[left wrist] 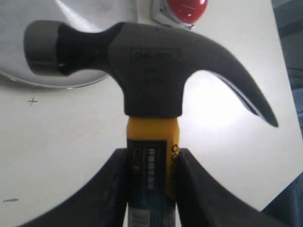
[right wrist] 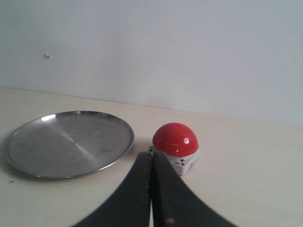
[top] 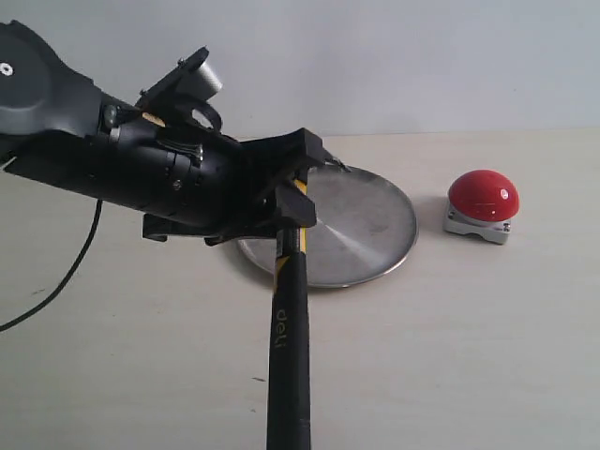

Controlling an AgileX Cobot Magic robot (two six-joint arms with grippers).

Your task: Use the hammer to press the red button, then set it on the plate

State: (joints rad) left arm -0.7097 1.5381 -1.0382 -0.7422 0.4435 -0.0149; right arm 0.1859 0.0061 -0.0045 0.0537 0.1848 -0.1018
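Observation:
My left gripper (top: pixel 298 192) (left wrist: pixel 152 161) is shut on the hammer (top: pixel 289 347), clamping its yellow neck (left wrist: pixel 152 132) just below the dark head (left wrist: pixel 151 61). In the exterior view the black handle with white lettering hangs down toward the front edge, and the gripper hides most of the head. It hangs over the near left rim of the silver plate (top: pixel 370 225) (left wrist: pixel 90 12) (right wrist: pixel 68 142). The red button (top: pixel 483 195) (left wrist: pixel 188 8) (right wrist: pixel 175 139) stands on its grey base right of the plate, untouched. My right gripper (right wrist: pixel 151 158) is shut and empty, well above the table just short of the button.
The left arm's black body (top: pixel 112 150) stretches in from the upper left. A black cable (top: pixel 66 277) curves over the beige tabletop on the left. A pale wall (right wrist: pixel 151 47) closes the far side of the table.

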